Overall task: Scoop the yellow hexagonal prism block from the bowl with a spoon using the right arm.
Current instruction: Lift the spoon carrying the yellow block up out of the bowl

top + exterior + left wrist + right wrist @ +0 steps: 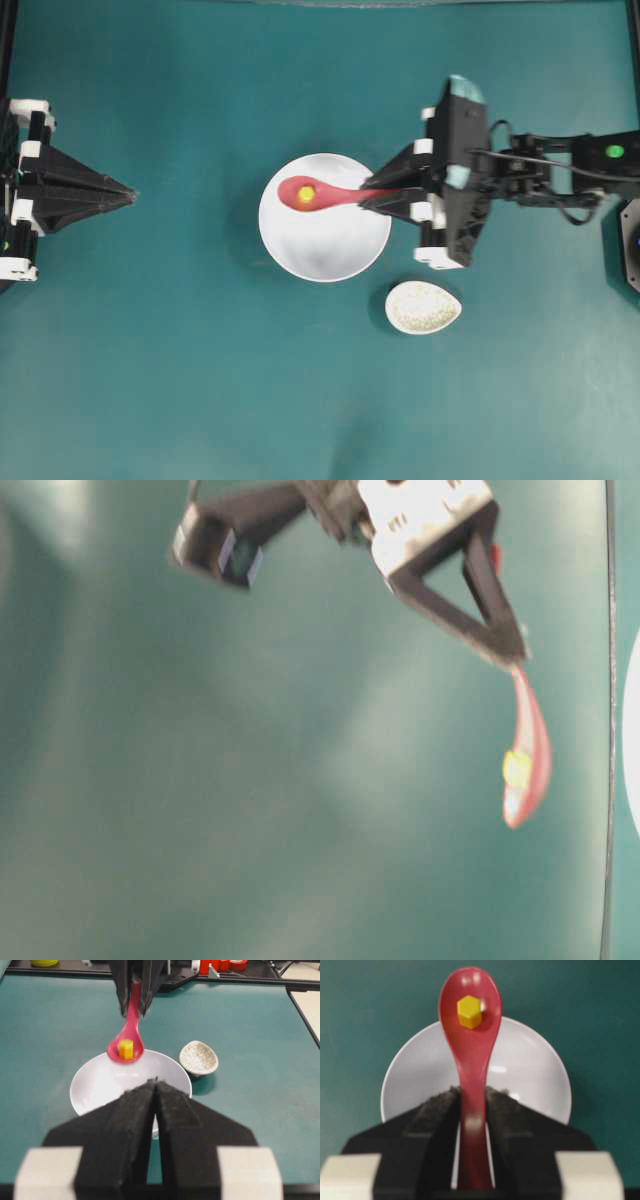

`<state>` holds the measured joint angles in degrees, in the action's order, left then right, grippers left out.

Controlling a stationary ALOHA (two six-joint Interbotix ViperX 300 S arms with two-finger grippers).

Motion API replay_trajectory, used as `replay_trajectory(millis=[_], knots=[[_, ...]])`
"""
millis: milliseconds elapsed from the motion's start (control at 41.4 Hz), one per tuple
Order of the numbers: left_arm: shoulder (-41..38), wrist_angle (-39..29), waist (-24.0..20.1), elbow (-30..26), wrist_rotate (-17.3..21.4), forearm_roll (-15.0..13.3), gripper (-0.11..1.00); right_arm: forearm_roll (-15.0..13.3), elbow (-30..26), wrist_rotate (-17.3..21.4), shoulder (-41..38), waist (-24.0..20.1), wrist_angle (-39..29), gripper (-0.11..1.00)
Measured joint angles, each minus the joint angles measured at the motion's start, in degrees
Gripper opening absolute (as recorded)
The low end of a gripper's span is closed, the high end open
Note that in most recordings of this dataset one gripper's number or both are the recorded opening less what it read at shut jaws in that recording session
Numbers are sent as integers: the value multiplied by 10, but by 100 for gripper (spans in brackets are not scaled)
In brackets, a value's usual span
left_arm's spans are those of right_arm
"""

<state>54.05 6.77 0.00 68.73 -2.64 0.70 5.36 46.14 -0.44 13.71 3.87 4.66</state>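
The right tool (372,197) grips the spoon (318,194) carrying the yellow block (306,194).

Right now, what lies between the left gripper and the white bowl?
Nothing: in the overhead view only bare teal table separates the shut left gripper from the white bowl.

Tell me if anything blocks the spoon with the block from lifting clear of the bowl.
Nothing visible does. The right hand is shut on the spoon, and the block sits in its scoop, raised above the bowl. The speckled dish lies off to the side, and the left hand is shut, well away.
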Motion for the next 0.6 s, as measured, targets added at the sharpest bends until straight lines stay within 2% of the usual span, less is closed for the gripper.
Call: replay_trajectory(millis=[169,604], knots=[[0,0,0,0,0,0,1,0,25,-2,28,0,0,22],[0,2,0,-1,-4,0,1,-3,27,-5,33,0,-3,22]])
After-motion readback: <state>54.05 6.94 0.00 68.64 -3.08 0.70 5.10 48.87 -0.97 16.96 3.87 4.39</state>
